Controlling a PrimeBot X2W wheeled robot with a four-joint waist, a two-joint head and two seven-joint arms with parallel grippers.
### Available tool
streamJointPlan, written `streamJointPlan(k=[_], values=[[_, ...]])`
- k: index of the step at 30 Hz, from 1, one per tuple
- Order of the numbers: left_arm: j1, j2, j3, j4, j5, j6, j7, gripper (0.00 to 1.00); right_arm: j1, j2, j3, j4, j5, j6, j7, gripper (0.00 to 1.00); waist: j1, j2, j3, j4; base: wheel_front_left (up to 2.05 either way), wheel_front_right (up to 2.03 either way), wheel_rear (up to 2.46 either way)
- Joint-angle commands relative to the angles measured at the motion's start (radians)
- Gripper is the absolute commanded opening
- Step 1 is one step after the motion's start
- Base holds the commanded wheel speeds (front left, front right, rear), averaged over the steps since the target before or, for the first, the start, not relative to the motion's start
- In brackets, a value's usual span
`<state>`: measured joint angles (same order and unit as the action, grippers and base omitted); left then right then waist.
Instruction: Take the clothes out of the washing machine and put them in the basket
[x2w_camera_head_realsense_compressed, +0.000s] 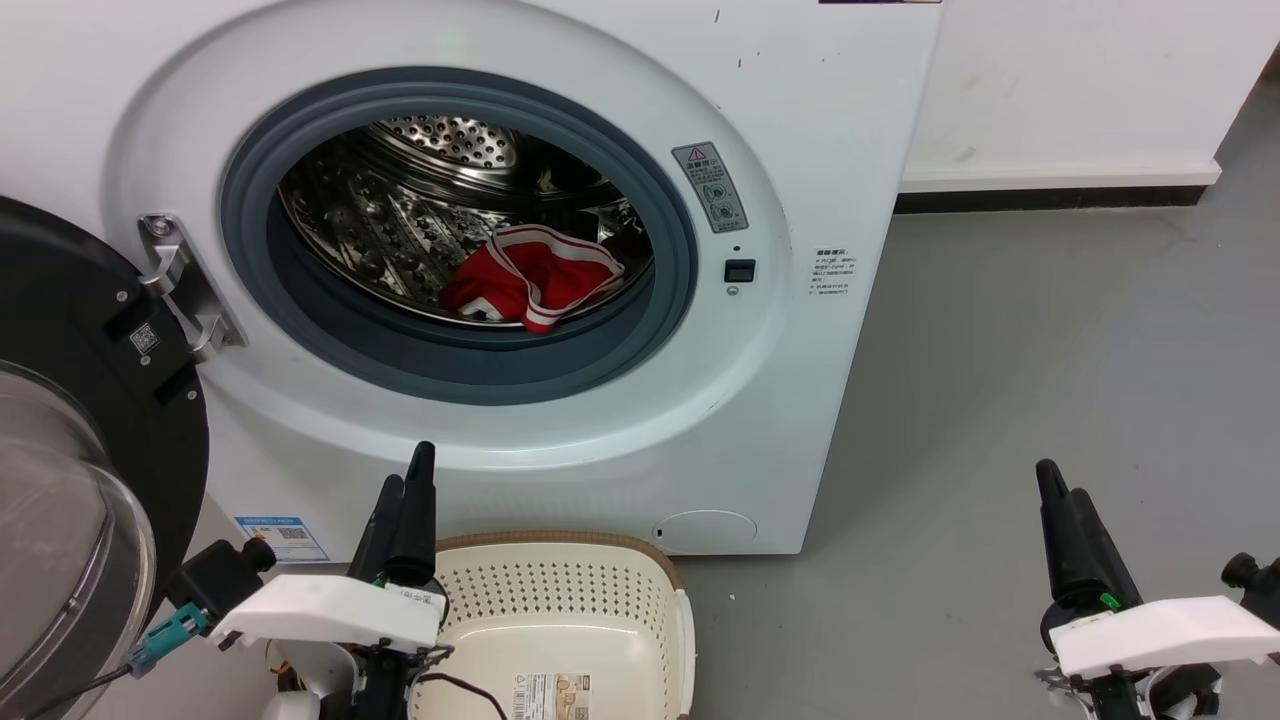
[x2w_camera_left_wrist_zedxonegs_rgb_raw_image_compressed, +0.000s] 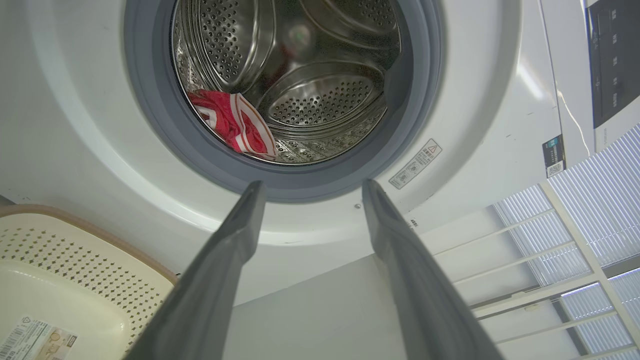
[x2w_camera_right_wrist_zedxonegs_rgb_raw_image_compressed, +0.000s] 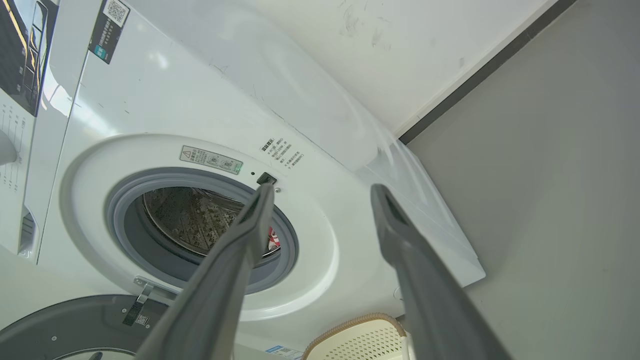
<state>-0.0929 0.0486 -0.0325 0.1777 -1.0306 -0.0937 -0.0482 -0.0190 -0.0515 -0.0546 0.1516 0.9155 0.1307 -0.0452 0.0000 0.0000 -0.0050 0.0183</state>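
The large white front-loading washing machine (x2w_camera_head_realsense_compressed: 820, 120) stands with its black-rimmed glass door (x2w_camera_head_realsense_compressed: 60, 470) swung open to the left. A soft bright red garment with white striped bands (x2w_camera_head_realsense_compressed: 530, 275) lies crumpled at the bottom front of the shiny perforated steel drum (x2w_camera_head_realsense_compressed: 400, 230), just behind the round grey rubber ring (x2w_camera_head_realsense_compressed: 460, 370).

Right of the ring, a grey warning sticker (x2w_camera_head_realsense_compressed: 709, 186) bears a red triangle and small round pictograms. Below it sits a small black square catch (x2w_camera_head_realsense_compressed: 739, 270), and beside that a block of tiny print (x2w_camera_head_realsense_compressed: 832, 272), too small to read. A blue-and-white sticker with a QR code (x2w_camera_head_realsense_compressed: 282, 537) is stuck low on the machine's front, and another QR tag (x2w_camera_head_realsense_compressed: 144, 338) sits on the door's inner rim.

The small cream perforated plastic basket with a brown rim (x2w_camera_head_realsense_compressed: 560, 580) sits on the grey floor (x2w_camera_head_realsense_compressed: 1050, 350), just in front of the machine below the opening. A paper barcode label (x2w_camera_head_realsense_compressed: 550, 695) lies on its bottom, its text illegible.

The left gripper (x2w_camera_head_realsense_compressed: 407, 465) hovers beside the basket, fingers parted and holding nothing. The right gripper (x2w_camera_head_realsense_compressed: 1060, 480) hangs well apart over the floor, fingers likewise spread and unladen.
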Motion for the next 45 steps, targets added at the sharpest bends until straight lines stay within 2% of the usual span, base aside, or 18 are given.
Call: streamJointPlan(k=[1,10,20,45], values=[[-0.035,0.002,-0.009,-0.02,0.048,0.008,-0.011,1.0,-0.006,0.0,0.001,-0.021,-0.047,0.0,-0.013,1.0,0.0,0.0,0.0,0.001,0.0,0.0,0.0],[-0.044,0.003,-0.03,-0.019,0.236,0.026,-0.04,1.0,0.006,0.0,0.004,-0.022,-0.188,0.0,-0.031,1.0,0.0,0.0,-0.001,0.006,0.0,0.0,0.0],[-0.052,0.011,-0.055,-0.008,0.398,0.042,-0.071,1.0,0.016,0.0,0.005,-0.032,-0.328,0.0,-0.04,1.0,0.0,0.0,-0.003,0.012,0.0,0.0,0.0],[-0.059,0.011,-0.131,0.038,0.672,0.095,-0.136,1.0,0.048,0.001,0.008,-0.072,-0.616,0.0,-0.073,1.0,0.0,0.0,-0.014,0.028,0.0,0.0,0.0]])
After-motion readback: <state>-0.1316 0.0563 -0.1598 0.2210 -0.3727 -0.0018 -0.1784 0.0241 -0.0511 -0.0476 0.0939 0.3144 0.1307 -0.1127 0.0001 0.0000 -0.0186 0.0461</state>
